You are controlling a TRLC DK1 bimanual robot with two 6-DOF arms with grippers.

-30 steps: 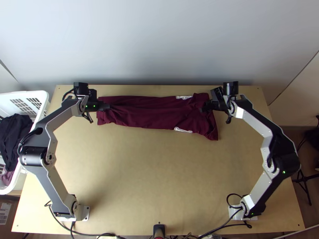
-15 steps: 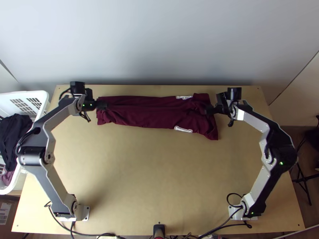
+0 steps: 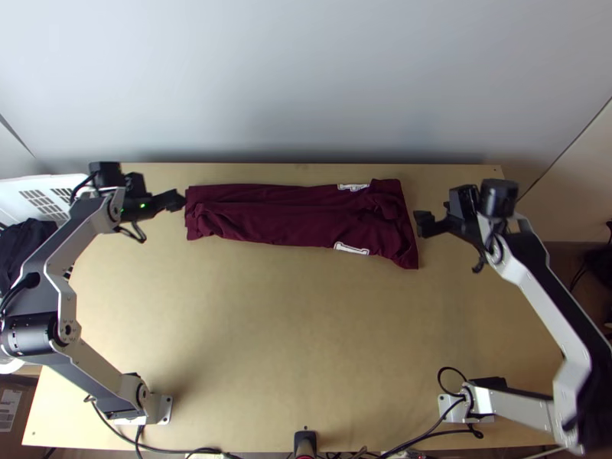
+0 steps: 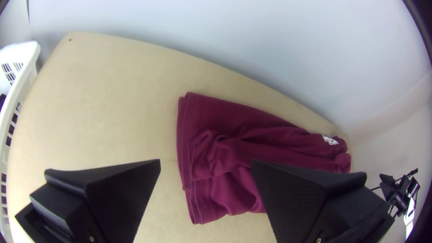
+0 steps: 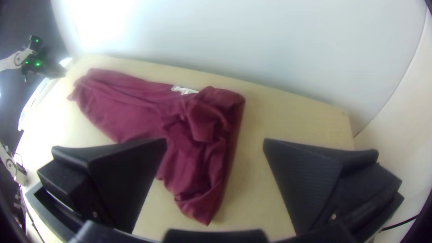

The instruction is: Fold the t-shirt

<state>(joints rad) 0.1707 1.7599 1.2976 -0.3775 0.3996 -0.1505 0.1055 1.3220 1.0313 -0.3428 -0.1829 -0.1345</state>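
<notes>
The maroon t-shirt (image 3: 291, 214) lies as a long narrow strip along the table's far side, wrinkled, with white print patches toward its right end. Just off its left end is my left gripper (image 3: 173, 200); in the left wrist view the left gripper (image 4: 206, 180) is open, fingers wide apart above the shirt's end (image 4: 220, 157). Beyond the right end stands my right gripper (image 3: 425, 223). The right wrist view has the right gripper (image 5: 215, 157) open, nothing held, with the bunched right end of the shirt (image 5: 202, 135) below and between its fingers.
A white basket (image 3: 53, 182) with dark clothes stands beyond the table's left edge. The wall (image 3: 306, 84) rises behind the table's far edge. Cables (image 3: 191, 450) run along the near edge.
Both grippers have moved outward off the shirt, the left one leftward and the right one rightward, and their arms have swung outward. The shirt lies practically as before.
</notes>
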